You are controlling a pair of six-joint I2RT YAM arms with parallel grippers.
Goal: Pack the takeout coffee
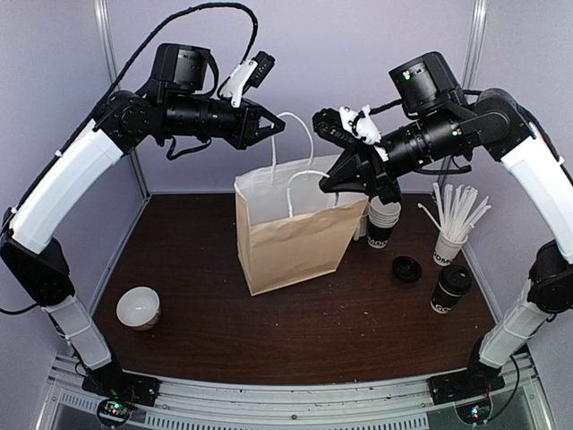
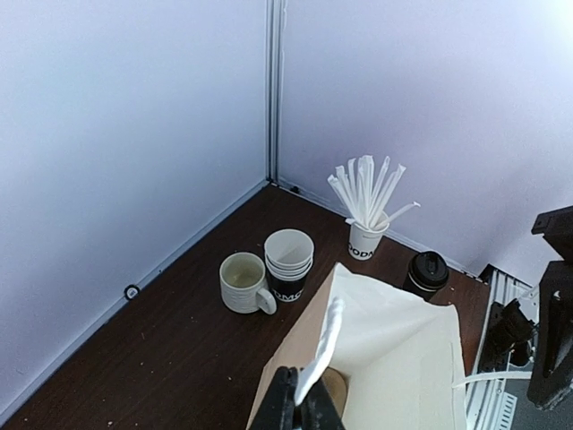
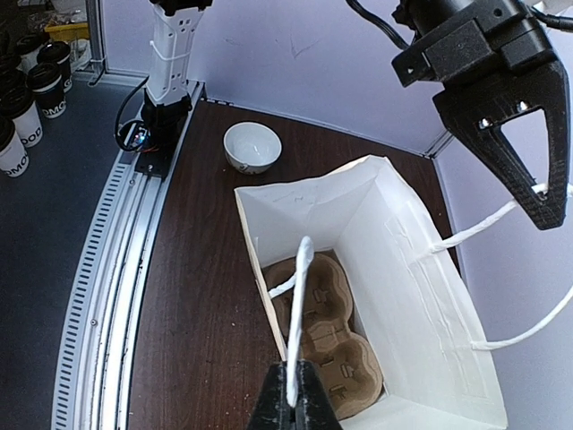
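The takeout coffee stands upright, lid on, at the right side of the table, well apart from the paper bag, and neither claw touches it. My left claw is pinched tight on one white handle and my right claw on the other handle, spreading the bag's mouth above the cardboard cup carrier inside. I judge the bag ready; fetching the cup and lowering it in remains undone.
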